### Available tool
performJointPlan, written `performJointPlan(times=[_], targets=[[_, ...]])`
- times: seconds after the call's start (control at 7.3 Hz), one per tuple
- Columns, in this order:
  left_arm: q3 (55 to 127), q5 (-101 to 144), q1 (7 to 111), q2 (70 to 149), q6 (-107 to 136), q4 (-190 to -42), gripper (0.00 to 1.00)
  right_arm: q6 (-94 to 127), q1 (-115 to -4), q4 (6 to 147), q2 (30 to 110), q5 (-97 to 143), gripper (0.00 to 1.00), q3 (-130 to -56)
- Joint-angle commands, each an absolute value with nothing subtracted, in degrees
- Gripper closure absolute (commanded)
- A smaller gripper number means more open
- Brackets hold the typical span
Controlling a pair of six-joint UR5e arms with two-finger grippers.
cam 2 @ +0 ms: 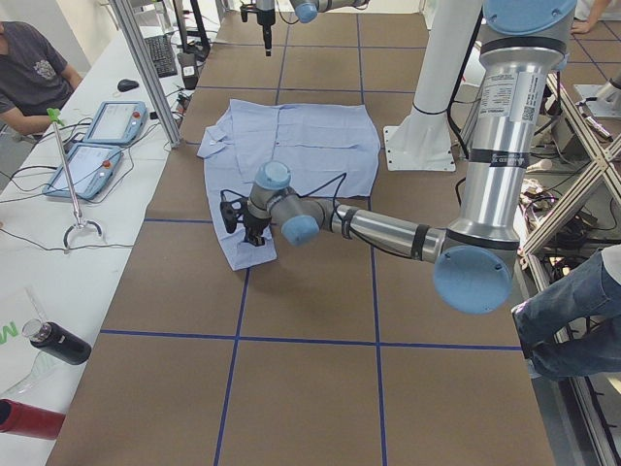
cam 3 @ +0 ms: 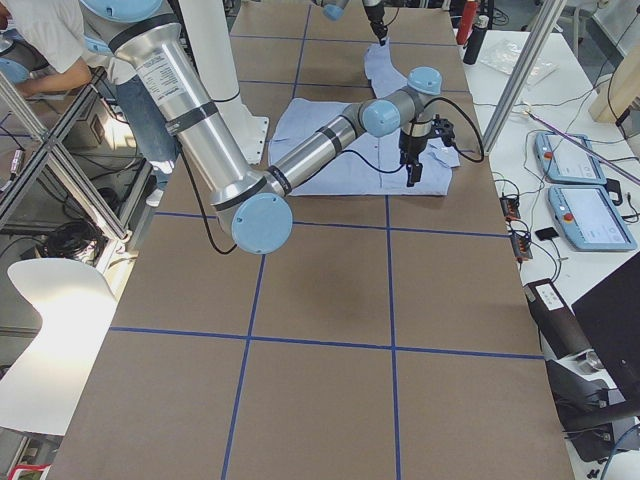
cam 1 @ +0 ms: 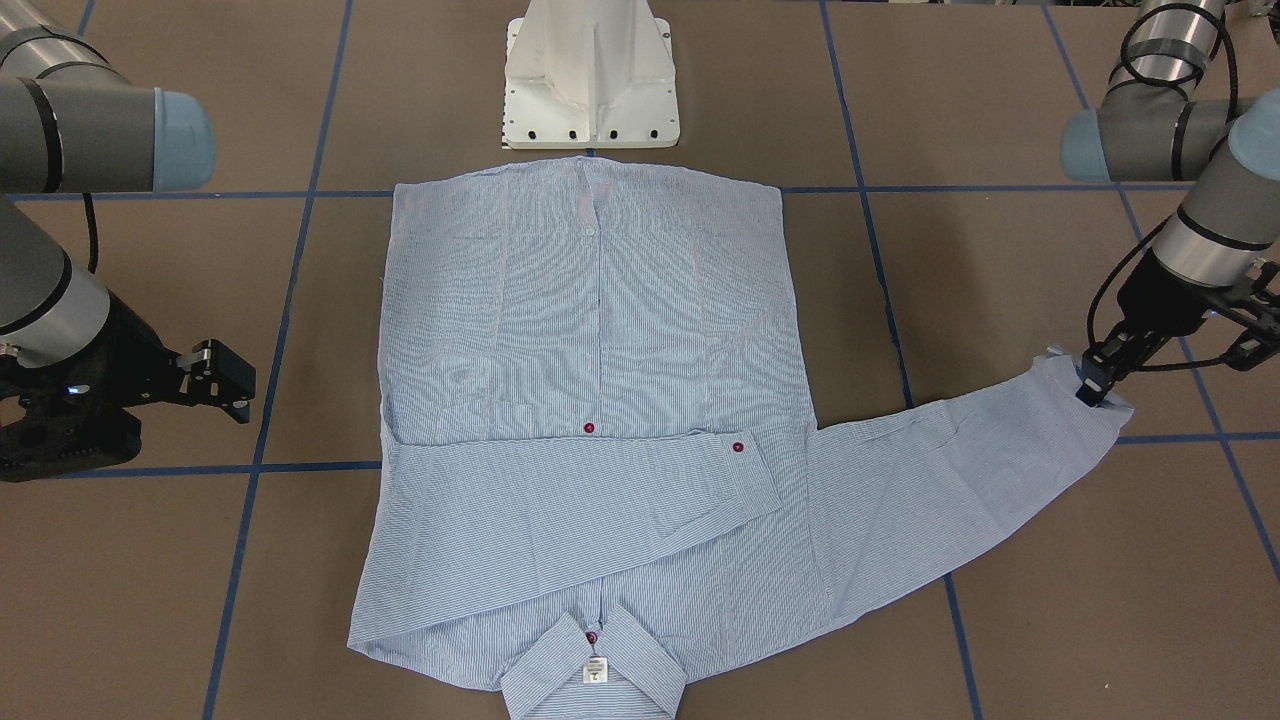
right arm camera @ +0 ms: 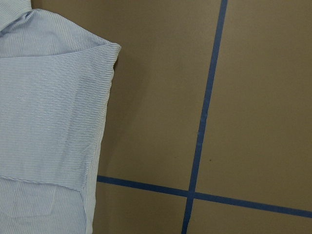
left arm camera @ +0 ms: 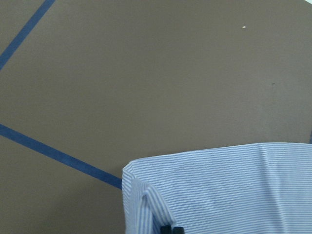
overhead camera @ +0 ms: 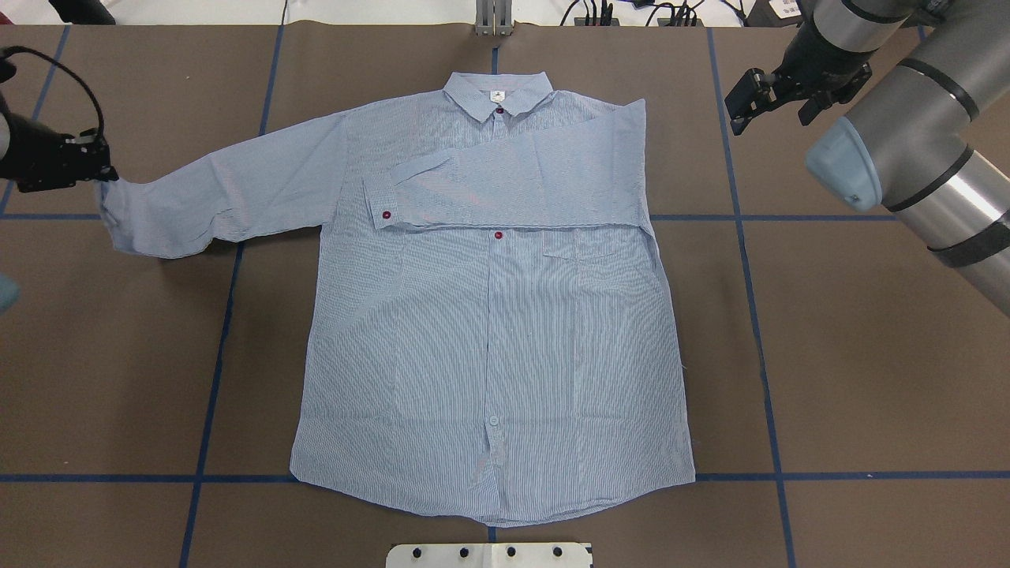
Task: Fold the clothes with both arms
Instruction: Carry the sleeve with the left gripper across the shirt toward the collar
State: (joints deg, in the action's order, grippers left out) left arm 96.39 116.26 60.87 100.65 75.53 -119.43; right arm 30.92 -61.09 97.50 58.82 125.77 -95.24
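Brown table carries the striped shirt; left gripper pinches its sleeve cuff, right gripper holds nothing (it is wide open).

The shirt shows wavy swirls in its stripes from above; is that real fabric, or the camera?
Front-facing view: the swirls on the shirt look like a camera ripple over fine stripes. Overhead view: similar banding, even light, faint shadows. Left wrist view: close up, the stripes run straight, slightly soft.
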Motion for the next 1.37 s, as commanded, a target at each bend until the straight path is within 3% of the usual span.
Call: performJointPlan(times=[0.0,0.27,0.68,1.23], targets=[[97.7,116.5,60.3,113.9,78.6,-104.6,1.00,29.8,-62.4,97.6,60.0,127.2,0.00,-95.3],[96.2,116.4,54.4,122.8,87.8,-102.4,1.00,23.8,-65.7,97.6,62.8,128.8,0.00,-95.3],[87.2,116.5,48.8,136.9,96.5,-102.7,1.00,21.7,-66.7,97.6,64.6,128.8,0.00,-95.1],[86.3,116.7,46.2,142.0,101.6,-103.4,1.00,21.7,-66.7,97.5,65.3,128.7,0.00,-95.1]])
